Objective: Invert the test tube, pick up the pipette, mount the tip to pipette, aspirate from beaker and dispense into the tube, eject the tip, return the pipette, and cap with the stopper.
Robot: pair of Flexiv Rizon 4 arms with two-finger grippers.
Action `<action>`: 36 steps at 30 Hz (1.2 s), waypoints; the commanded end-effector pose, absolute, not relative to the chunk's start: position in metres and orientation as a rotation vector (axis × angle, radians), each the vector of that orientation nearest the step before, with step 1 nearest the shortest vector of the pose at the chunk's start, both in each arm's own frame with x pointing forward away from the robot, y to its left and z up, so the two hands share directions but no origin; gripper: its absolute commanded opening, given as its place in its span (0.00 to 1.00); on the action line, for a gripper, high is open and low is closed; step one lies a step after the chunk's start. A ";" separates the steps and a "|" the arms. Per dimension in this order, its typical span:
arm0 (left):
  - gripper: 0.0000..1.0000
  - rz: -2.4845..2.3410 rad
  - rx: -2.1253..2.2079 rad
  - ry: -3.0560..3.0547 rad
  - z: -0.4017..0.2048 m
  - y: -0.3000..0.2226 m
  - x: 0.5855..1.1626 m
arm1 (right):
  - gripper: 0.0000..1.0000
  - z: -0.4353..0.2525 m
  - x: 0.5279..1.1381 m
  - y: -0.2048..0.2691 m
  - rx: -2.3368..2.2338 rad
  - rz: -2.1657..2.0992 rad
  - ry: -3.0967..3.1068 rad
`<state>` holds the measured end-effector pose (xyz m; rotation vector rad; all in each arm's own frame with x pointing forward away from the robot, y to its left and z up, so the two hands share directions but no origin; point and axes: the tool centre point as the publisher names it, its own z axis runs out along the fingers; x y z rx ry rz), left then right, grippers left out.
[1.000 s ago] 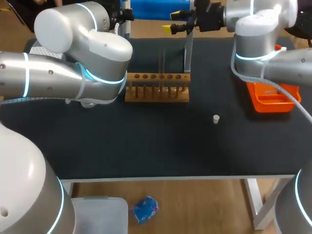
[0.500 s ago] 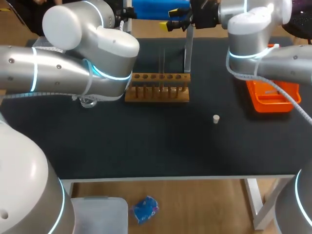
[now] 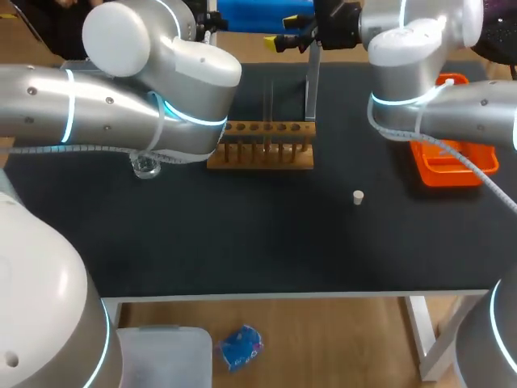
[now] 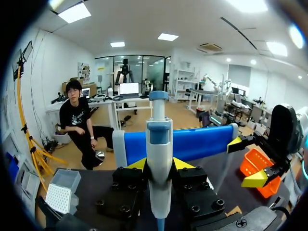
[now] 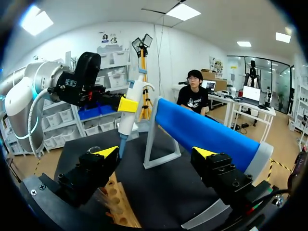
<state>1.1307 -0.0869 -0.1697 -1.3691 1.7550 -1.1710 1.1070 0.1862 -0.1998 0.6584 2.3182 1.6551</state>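
Pipette (image 4: 159, 144), white barrel with blue collar: clamped upright in left gripper (image 4: 159, 166), nozzle down, no tip visible. Judged ready for tip mounting. White perforated tip box (image 4: 60, 192) lies beside that gripper. Right gripper (image 5: 155, 152): spread wide, unloaded, facing pipette. Head view: small white stopper (image 3: 358, 196) at 4 o'clock from wooden tube rack (image 3: 260, 153), lying free for final capping.

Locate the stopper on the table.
Head view: the stopper lies alone on the table, right of middle, in front of the wooden rack, left of the orange tray.
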 end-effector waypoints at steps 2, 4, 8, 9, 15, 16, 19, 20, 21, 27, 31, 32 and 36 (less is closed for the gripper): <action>0.00 -1.124 -1.401 1.748 -0.168 -0.092 1.139 | 1.00 -0.201 1.107 0.187 0.659 1.656 2.315; 0.00 -1.123 -1.404 1.747 -0.169 -0.092 1.141 | 1.00 -0.201 1.107 0.187 0.659 1.656 2.315; 0.00 -1.105 -1.411 1.738 -0.168 -0.091 1.145 | 1.00 -0.201 1.107 0.187 0.659 1.656 2.315; 0.00 -1.102 -1.413 1.737 -0.167 -0.091 1.146 | 1.00 -0.201 1.107 0.187 0.659 1.656 2.315; 0.00 -1.064 -1.437 1.748 -0.163 -0.091 1.151 | 1.00 -0.201 1.107 0.187 0.659 1.656 2.315; 0.00 -1.058 -1.440 1.751 -0.163 -0.090 1.152 | 1.00 -0.201 1.107 0.187 0.659 1.656 2.315; 0.00 -1.041 -1.456 1.752 -0.161 -0.088 1.155 | 1.00 -0.201 1.107 0.187 0.659 1.656 2.315; 0.00 -1.021 -1.468 1.752 -0.160 -0.088 1.155 | 1.00 -0.201 1.107 0.187 0.659 1.656 2.315; 0.00 -1.018 -1.473 1.758 -0.160 -0.087 1.156 | 1.00 -0.201 1.107 0.187 0.659 1.656 2.315; 0.00 -0.995 -1.492 1.771 -0.162 -0.087 1.158 | 1.00 -0.201 1.107 0.187 0.659 1.656 2.315; 0.00 -0.982 -1.501 1.779 -0.164 -0.087 1.160 | 1.00 -0.201 1.107 0.187 0.659 1.656 2.315; 0.00 -0.977 -1.501 1.782 -0.164 -0.087 1.161 | 1.00 -0.201 1.107 0.187 0.659 1.656 2.315; 0.00 -0.962 -1.502 1.786 -0.165 -0.087 1.163 | 1.00 -0.201 1.107 0.187 0.659 1.656 2.315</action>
